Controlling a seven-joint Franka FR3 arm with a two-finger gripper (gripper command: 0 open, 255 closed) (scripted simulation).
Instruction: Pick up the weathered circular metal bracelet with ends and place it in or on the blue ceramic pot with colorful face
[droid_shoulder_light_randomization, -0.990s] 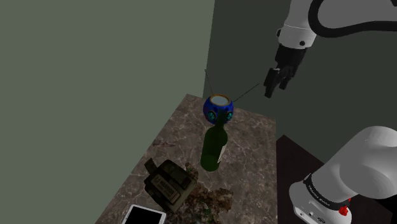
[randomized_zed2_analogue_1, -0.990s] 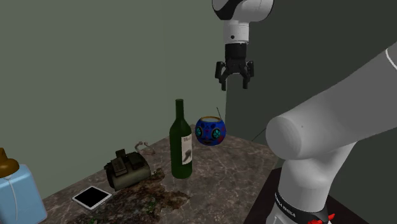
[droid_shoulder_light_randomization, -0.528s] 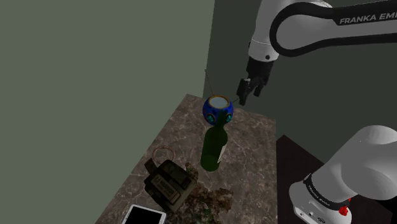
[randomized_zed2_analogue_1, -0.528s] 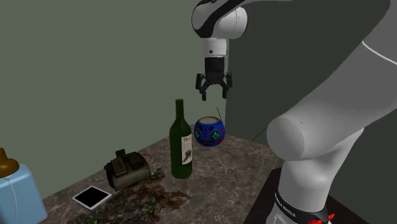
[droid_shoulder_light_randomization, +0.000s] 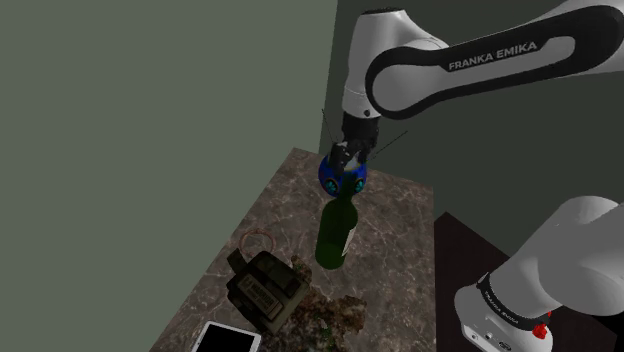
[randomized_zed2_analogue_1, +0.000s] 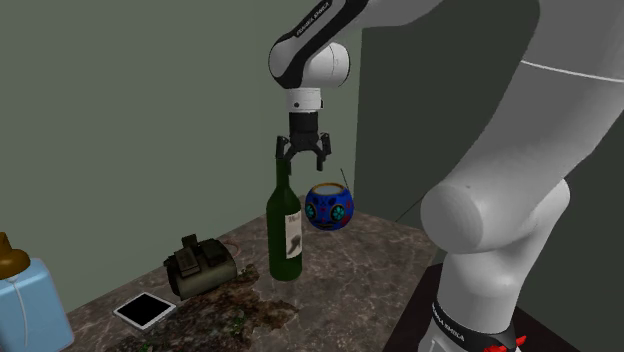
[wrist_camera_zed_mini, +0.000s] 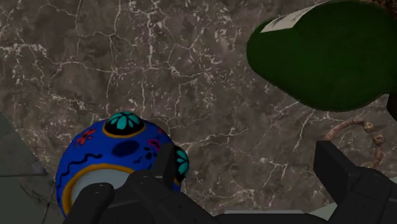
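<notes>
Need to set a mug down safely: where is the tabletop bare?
The widest bare stretch of tabletop runs between the bottle and the edge by the robot's stand. A smaller patch lies along the wall between the pot and the bracelet. It is crowded at the shoulder view's lower left, where the dark box, tablet and bracelet sit close.

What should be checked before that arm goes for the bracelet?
1. Hand open and empty: ok.
2. Bracelet lying free on the marble counter: ok.
3. Hand above the bracelet: not ok; it hangs near the blue pot.
4. Way to the bracelet free: ok; the green bottle stands to one side, its top close to the fingers.
5. Pot upright: ok.
6. Which way the bracelet's ends face: cannot tell.
</notes>
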